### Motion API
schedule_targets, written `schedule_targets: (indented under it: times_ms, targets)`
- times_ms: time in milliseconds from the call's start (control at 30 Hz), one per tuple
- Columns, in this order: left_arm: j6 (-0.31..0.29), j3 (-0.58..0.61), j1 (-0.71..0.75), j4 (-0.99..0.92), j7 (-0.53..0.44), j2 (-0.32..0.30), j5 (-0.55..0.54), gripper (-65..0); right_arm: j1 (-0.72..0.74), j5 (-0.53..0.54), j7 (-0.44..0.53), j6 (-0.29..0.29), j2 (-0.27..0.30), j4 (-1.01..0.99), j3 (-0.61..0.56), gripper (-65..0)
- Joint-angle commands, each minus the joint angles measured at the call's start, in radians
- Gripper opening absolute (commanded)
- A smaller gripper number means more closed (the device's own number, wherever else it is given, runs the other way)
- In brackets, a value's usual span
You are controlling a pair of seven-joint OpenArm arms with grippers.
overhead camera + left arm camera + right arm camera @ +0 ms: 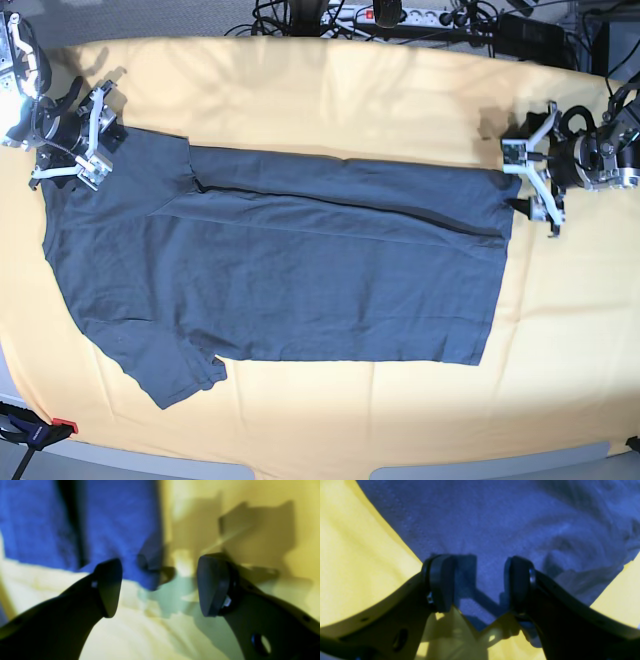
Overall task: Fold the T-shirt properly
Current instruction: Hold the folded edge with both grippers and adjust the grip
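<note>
The T-shirt (280, 270) lies spread across the yellow tabletop (560, 350), collar end to the scene's left, hem to the right, with its far long edge already turned in along a crease. Both my jaws stand wide open and hold nothing. My right gripper (88, 135) hangs at the far left corner by the shoulder, my left gripper (535, 180) at the far right corner by the hem. I judge the step in hand to be pinching these two far corners. To do it well I should come down so one pad slides under the doubled cloth and the other lands on top, catching both layers, and close both sides together so the edge lifts straight. The base view shows the whole garment and the near sleeve sticking out, which neither wrist view shows. The right wrist view shows cloth lying below the pads (440, 582). The left wrist view shows the hem corner (150, 562) ahead of my jaws, not yet between them.
</note>
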Motion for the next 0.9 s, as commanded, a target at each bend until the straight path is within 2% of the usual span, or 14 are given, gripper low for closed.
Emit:
schedule_targets:
  times_ms: [0, 267, 400, 433, 500, 667, 733, 867]
  targets:
    - [0.026, -0.013, -0.014, 0.003, -0.002, -0.023, 0.006, -18.6, 0.003, -0.011, -0.010, 0.000, 0.018, 0.006, 0.005, -27.7]
    - [0.028, -0.013, -0.014, 0.003, 0.002, 0.002, 0.006, -19.3, 0.008, -0.011, -0.010, -0.001, 0.018, 0.006, 0.005, -27.7]
    - [0.029, -0.013, -0.014, 0.003, 0.005, 0.005, 0.006, -34.2, 0.008, -0.028, -0.017, 0.001, 0.018, 0.006, 0.005, -27.7]
    - [0.029, -0.013, -0.014, 0.003, 0.009, 0.005, 0.006, -36.2, 0.008, -0.039, -0.033, 0.019, 0.020, 0.006, 0.005, -27.7]
    - [0.028, -0.013, -0.014, 0.003, 0.009, 0.004, 0.006, -36.4, 0.008, -0.029, -0.040, 0.040, 0.043, 0.006, 0.005, -27.7]
    - [-0.014, -0.013, -0.014, 0.003, 0.008, 0.005, 0.006, -36.4, 0.008, 0.005, -0.030, -0.004, 0.122, 0.034, 0.006, -27.7]
    - [-0.014, -0.013, -0.014, 0.003, 0.008, 0.005, 0.006, -36.5, 0.008, 0.006, -0.030, -0.016, 0.149, 0.045, 0.006, -27.7]
    - [-0.013, -0.013, -0.014, 0.003, 0.007, 0.005, 0.006, -36.5, 0.008, 0.005, -0.033, -0.021, 0.159, 0.045, 0.006, -27.7]
